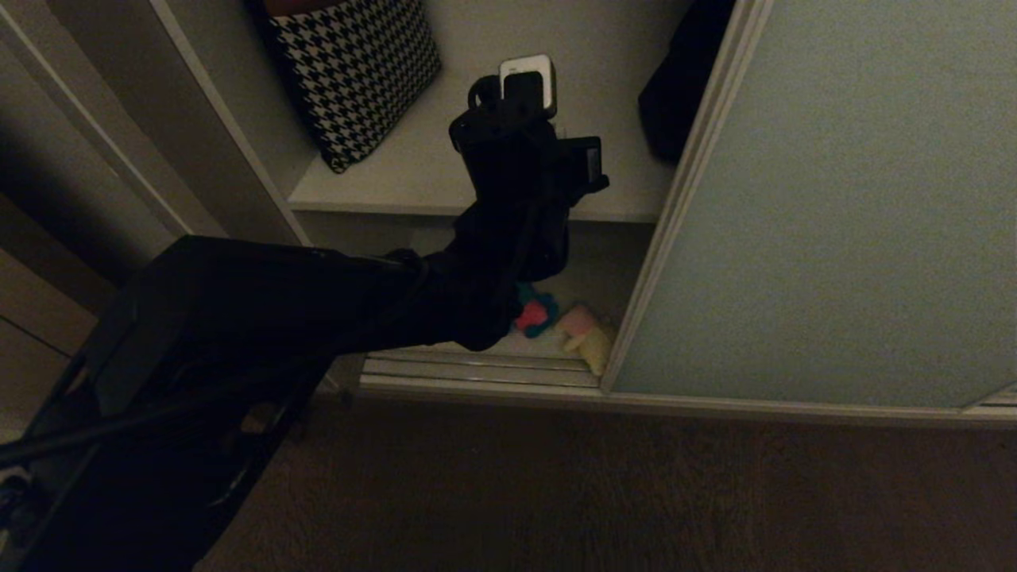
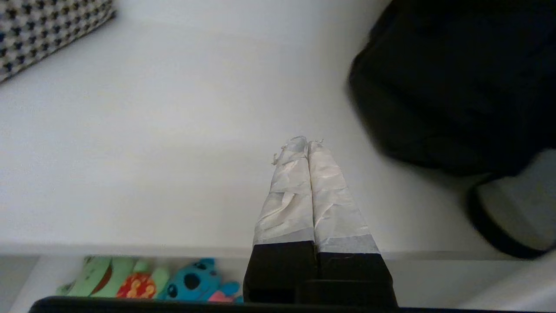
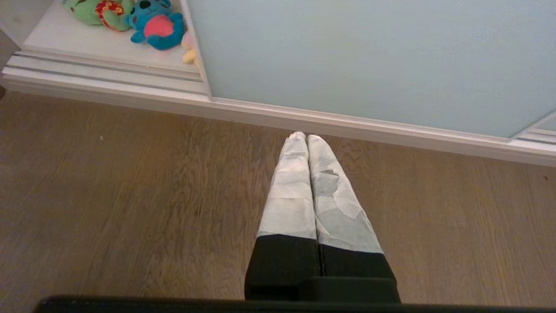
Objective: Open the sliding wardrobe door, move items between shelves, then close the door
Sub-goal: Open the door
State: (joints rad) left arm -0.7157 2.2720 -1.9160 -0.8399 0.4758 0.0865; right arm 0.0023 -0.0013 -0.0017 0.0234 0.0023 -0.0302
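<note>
You are looking at a wardrobe whose sliding wardrobe door [image 1: 826, 206] is standing partly pushed aside, so the opening step reads as only partly done. The moving of toys looks barely begun, and closing is still ahead.

Your left gripper [image 2: 307, 141] is hovering over the upper shelf [image 2: 173, 130] with its taped fingers [image 2: 289, 191] pressed together and pinching nothing. Beneath and behind that pincer, on the lower shelf [image 3: 87, 41], the toys are lying in a row: the green toy [image 2: 100, 280], the blue toy [image 2: 197, 284] beside it, and the cream-yellow toy [image 1: 588, 338] tucked against the door's edge. All three are waiting down there, well apart from the fingertips.

On the upper shelf, a houndstooth cushion [image 1: 353, 75] is leaning off to one side of the pincer and a black bag [image 2: 456, 82] is sitting near it on the other side.

Your right gripper [image 3: 307, 137] is hanging parked over the wooden floor [image 3: 130, 195], fingers pressed together, empty.
</note>
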